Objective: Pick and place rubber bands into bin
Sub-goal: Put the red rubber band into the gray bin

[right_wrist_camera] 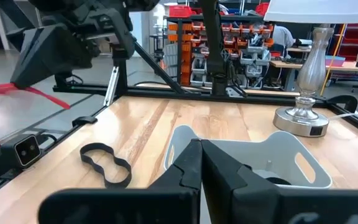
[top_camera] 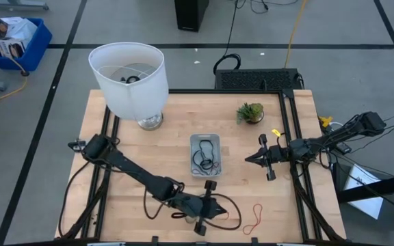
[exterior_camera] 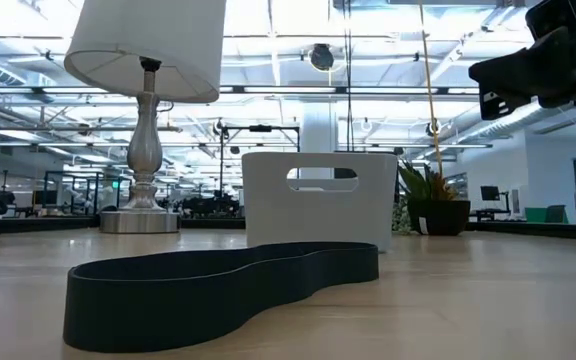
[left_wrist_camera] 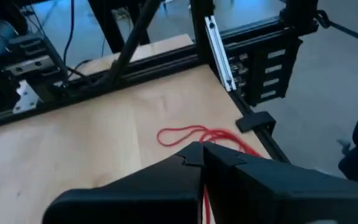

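The left gripper (top_camera: 217, 207) hangs well above the front edge of the light wooden desk (top_camera: 176, 109), its two dark fingers (left_wrist_camera: 229, 163) pressed together with no gap between them and a red rubber band held in their tips. Another thin red rubber band (left_wrist_camera: 199, 135), lying loose and wavy on the wood near the desk's front right corner, sits just beyond those closed fingertips in the left wrist view; from above the same red loop (top_camera: 254, 219) lies a little to the right of the gripper, apart from it. A black rubber band (top_camera: 228, 213), a larger wavy loop, lies on the desk below the left gripper, partly under the arm, not touching the fingers. In the low view this dark band (exterior_camera: 218, 285) spreads across the foreground in front of the bin. The small pale grey rectangular bin (top_camera: 205, 154) with rounded corners stands near the middle of the desk, with several dark bands and a trace of red (top_camera: 206, 154) already lying inside it. The right gripper (top_camera: 247, 158) waits above the desk just right of the bin, pointing toward it, its fingers (right_wrist_camera: 188, 171) also closed together. A white lampshade on a silver base (top_camera: 130, 78) stands at the back left of the desk, and a small green potted plant (top_camera: 250, 112) toward the back right.
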